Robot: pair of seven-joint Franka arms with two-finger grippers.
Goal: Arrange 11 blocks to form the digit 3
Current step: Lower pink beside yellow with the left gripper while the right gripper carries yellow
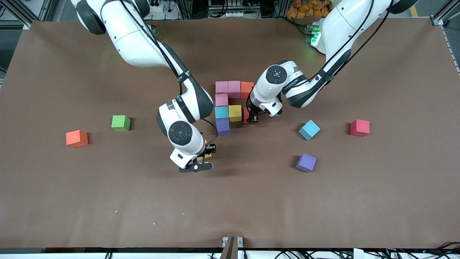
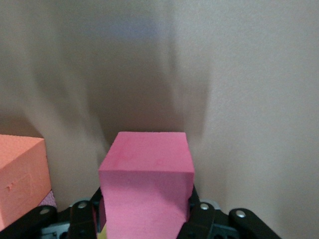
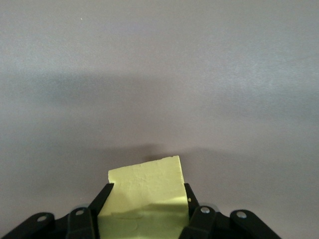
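Seven blocks stand joined mid-table: two pink (image 1: 228,87), an orange (image 1: 247,89), a pink (image 1: 221,99), a light blue (image 1: 221,112), a yellow (image 1: 235,112) and a purple (image 1: 223,126). My left gripper (image 1: 250,116) (image 2: 146,201) is shut on a deep pink block (image 1: 246,115) (image 2: 147,174), low beside that yellow block toward the left arm's end. The orange block (image 2: 20,179) shows at the edge of the left wrist view. My right gripper (image 1: 205,155) (image 3: 146,201) is shut on a second yellow block (image 1: 205,154) (image 3: 144,191), tilted in the jaws, over bare table.
Loose cubes lie toward the left arm's end: a light blue one (image 1: 309,130), a red one (image 1: 359,128) and a purple one (image 1: 306,162). Toward the right arm's end sit a green cube (image 1: 120,123) and an orange cube (image 1: 77,138).
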